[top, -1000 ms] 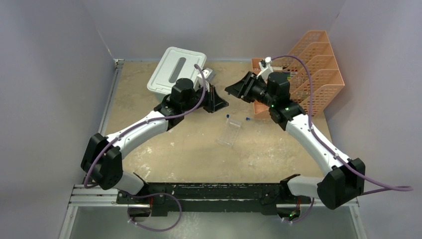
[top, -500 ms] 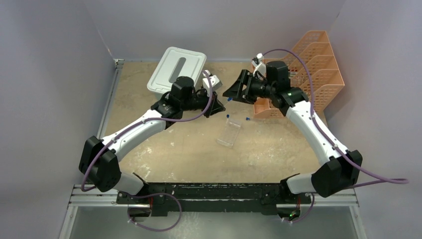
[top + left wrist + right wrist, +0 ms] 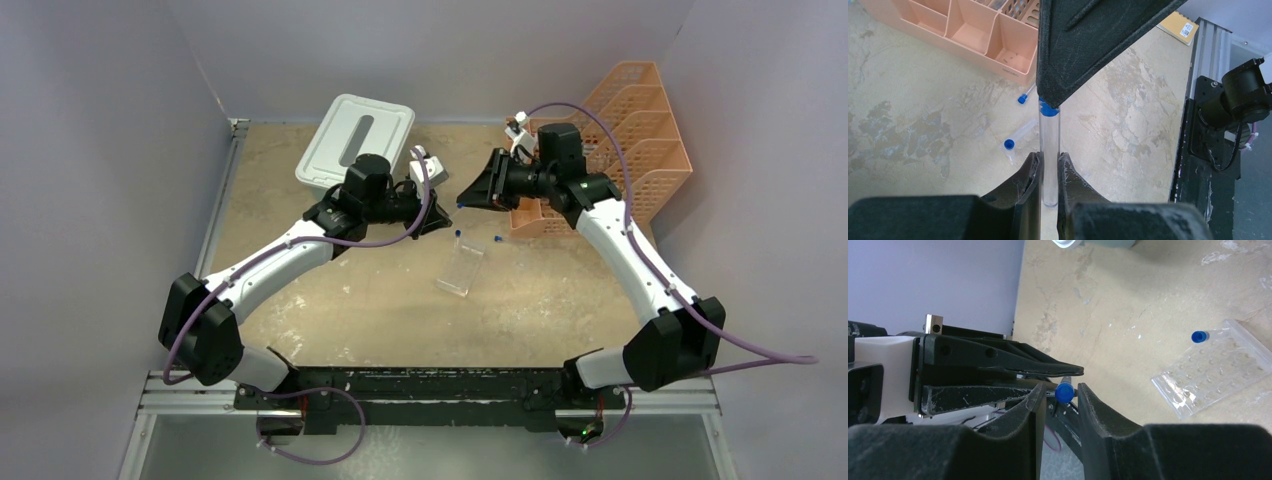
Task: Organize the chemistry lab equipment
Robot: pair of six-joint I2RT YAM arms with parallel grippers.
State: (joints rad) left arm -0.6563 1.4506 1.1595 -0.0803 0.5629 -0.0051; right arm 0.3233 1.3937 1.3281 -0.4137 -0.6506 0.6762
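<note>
Mottled tan surface (image 3: pixel 340 300) boxed in by plain lilac walls (image 3: pixel 100 200); at the far left corner, a white lidded bin (image 3: pixel 355 140), flat on the surface behind the left arm.

Next across, the left end effector (image 3: pixel 1049 161), clamped on a blue-capped tube (image 3: pixel 1049 132); pinched low on the clear body, blue cap pointing away toward the right arm; held up off the surface, between the two arms, over the far half.

Nearer the arm bases, flat on the surface, a clear rack (image 3: pixel 461 268) with rows of round wells; well apart from both end effectors.

At the rack's far end, a loose tube (image 3: pixel 1021 136) on its side; touching the rack or just beside it, impossible to say. A little further right, a second loose tube (image 3: pixel 1025 96), also on its side, just beside the tray's base.

Then the right end effector (image 3: pixel 1062 390), reaching in from the right; fingers (image 3: pixel 1035 400) apart, one on each side of the held tube's blue cap; very close to it, with slivers of gap in the right wrist view; contact not clear.

Last, against the right wall, an orange tiered tray (image 3: pixel 640 130); mesh tiers stepping up toward the back, open compartments along its front edge.
</note>
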